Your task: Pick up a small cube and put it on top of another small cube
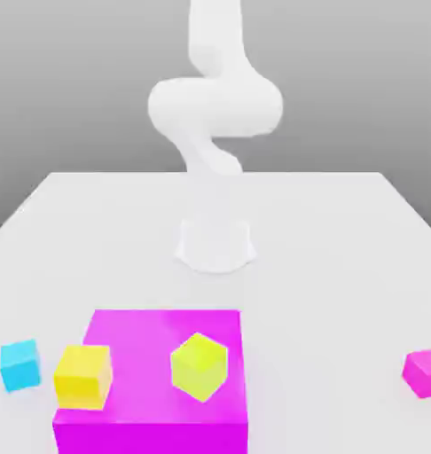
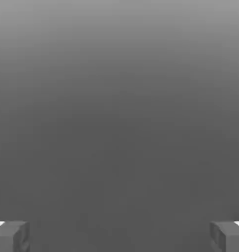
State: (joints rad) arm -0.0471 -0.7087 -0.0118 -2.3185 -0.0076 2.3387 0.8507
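Observation:
The small cyan-blue cube (image 1: 20,364) rests on the white table near the exterior view's left edge. A lime yellow-green cube (image 1: 199,365) sits on or just before the top of the big magenta block (image 1: 157,426), turned corner-on. In the hand view my gripper (image 2: 119,236) is open, its grey fingertips (image 2: 11,236) far apart with nothing between them, facing plain grey background. My white arm (image 1: 215,102) rises from its base (image 1: 216,244) at the table's middle and bends upward.
A plain yellow cube (image 1: 82,376) stands on top of the big magenta block, at its left edge. A small magenta cube (image 1: 425,372) lies near the exterior view's right edge. The white table (image 1: 343,266) spreads around the arm's base.

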